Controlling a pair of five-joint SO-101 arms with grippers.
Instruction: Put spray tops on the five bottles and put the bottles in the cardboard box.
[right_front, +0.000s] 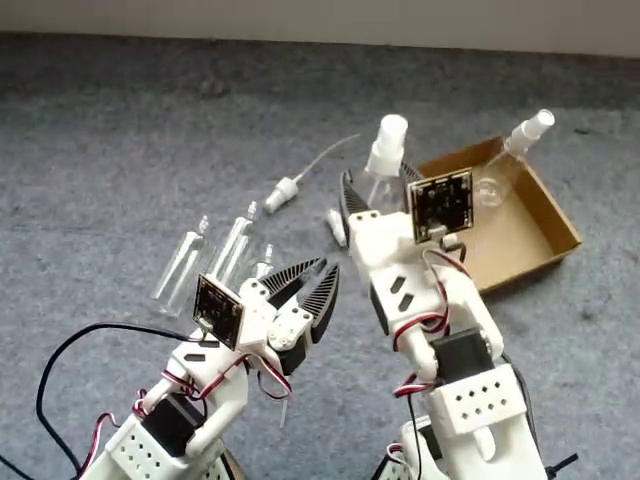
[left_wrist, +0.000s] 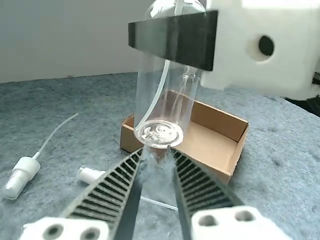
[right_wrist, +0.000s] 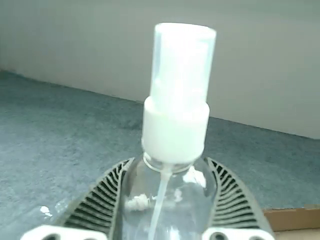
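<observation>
1. Well off to the left of the cardboard box (right_front: 515, 240), the bare bottles (right_front: 185, 265) lie on the grey mat without tops. I leave them alone for now.
2. Nearer the cardboard box, the left gripper (left_wrist: 156, 152) hangs with its jaws a narrow gap apart and nothing between them. Its tips point at the base of the held bottle (right_wrist: 167, 200) but do not touch it.
3. Between the bare bottles and the cardboard box, a loose spray top (right_front: 284, 192) lies on the mat with its tube trailing. A second loose spray top (right_front: 337, 228) lies just beside the right arm.
4. At the left edge of the cardboard box, the right gripper (right_wrist: 170, 167) is clamped around the held bottle, which stands upright. Its fitted spray top (right_wrist: 176, 125) looks seated square on the neck.
5. Step in hand, as I judge it, is moving the held bottle into the cardboard box.
   - Keep the clamp firm, because clear glass or plastic will slip.
   - Lift above the near wall before moving across.
   - Keep the left gripper clear of the path.
6. Inside the cardboard box, at its far side, one capped bottle (right_front: 505, 165) leans on the wall. I set the held bottle down on bare floor beside it, not on it.
</observation>
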